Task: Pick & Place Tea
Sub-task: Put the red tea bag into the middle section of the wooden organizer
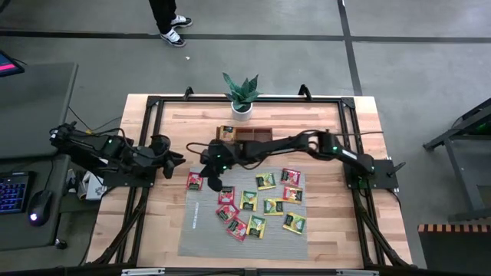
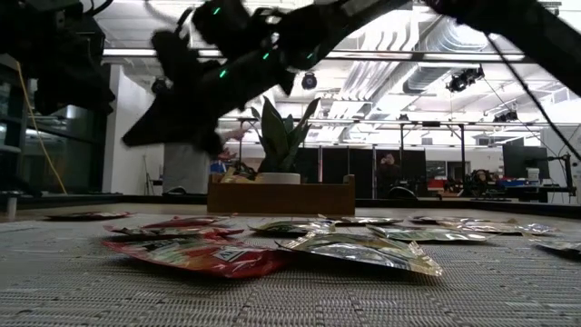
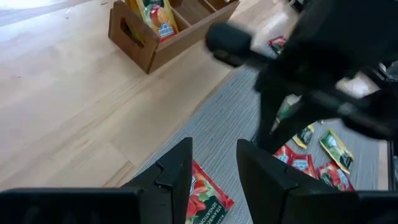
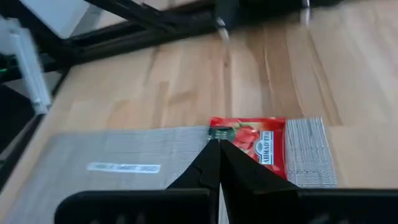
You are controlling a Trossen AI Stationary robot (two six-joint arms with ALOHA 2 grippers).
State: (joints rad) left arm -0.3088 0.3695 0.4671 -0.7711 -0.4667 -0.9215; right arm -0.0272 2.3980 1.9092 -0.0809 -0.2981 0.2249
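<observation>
Tea sachet [image 4: 256, 140] lies beneath our right end effector [image 4: 216, 163], fingers together on nothing; we risk lifting away empty.

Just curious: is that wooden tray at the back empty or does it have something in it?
Not empty. The tray holds a yellow sachet in one end compartment; the others look empty.

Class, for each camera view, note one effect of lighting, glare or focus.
High view: evenly lit, sharp. Low view: bright ceiling lights silhouette the right gripper; nearest red sachet glints. Left wrist view: the other arm is blurred. Right wrist view: own fingers soft.
</observation>
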